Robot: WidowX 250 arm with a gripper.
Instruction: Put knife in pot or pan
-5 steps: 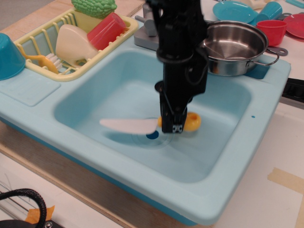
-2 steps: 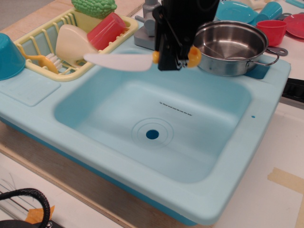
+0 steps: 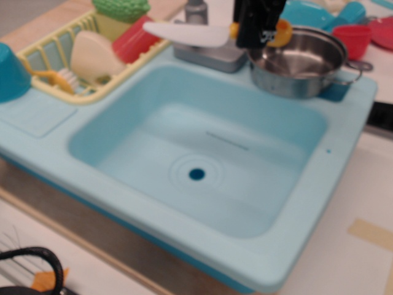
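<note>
My black gripper [image 3: 255, 34] is at the top of the view, shut on the knife's yellow-orange handle [image 3: 281, 32]. The knife [image 3: 190, 34] hangs level in the air, its white blade pointing left over the grey faucet base [image 3: 209, 56]. The handle end is above the left rim of the shiny steel pot [image 3: 299, 61], which stands on the sink's back right corner. The view is blurred.
The light blue sink [image 3: 202, 160] with a drain hole fills the middle. A yellow dish rack [image 3: 80, 61] with a red cup, a cream dish and a green item stands at the back left. A teal bowl [image 3: 11, 70] is at far left. A red cup [image 3: 356, 38] and teal dishes stand behind the pot.
The gripper has lifted the knife out of the sink basin, then carried it up and to the right toward the pot.
</note>
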